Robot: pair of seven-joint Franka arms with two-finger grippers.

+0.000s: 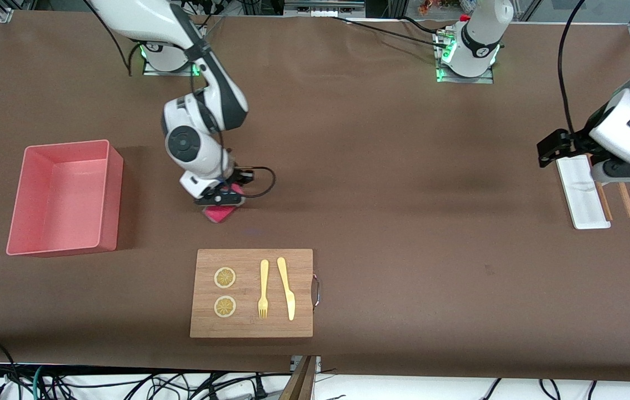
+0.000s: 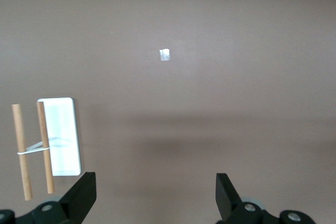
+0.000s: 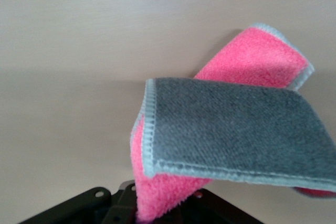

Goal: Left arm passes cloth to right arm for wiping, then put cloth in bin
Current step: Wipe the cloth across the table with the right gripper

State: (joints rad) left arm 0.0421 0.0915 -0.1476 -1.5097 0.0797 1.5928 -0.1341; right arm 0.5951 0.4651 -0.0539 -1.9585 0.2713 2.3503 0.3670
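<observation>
The right arm reaches down to the table behind the wooden board, to the right of the bin. Its right gripper is shut on the cloth, which hangs folded from it, low at the table surface. In the right wrist view the cloth shows its grey face over its magenta-pink face. The salmon-pink bin stands empty toward the right arm's end of the table. The left gripper is open and empty, held above the table by the narrow white tray. In the left wrist view its fingers stand wide apart over bare table.
A wooden board nearer the front camera carries two lemon slices, a yellow fork and a yellow knife. A narrow white tray with two wooden sticks beside it lies at the left arm's end; the tray also shows in the left wrist view.
</observation>
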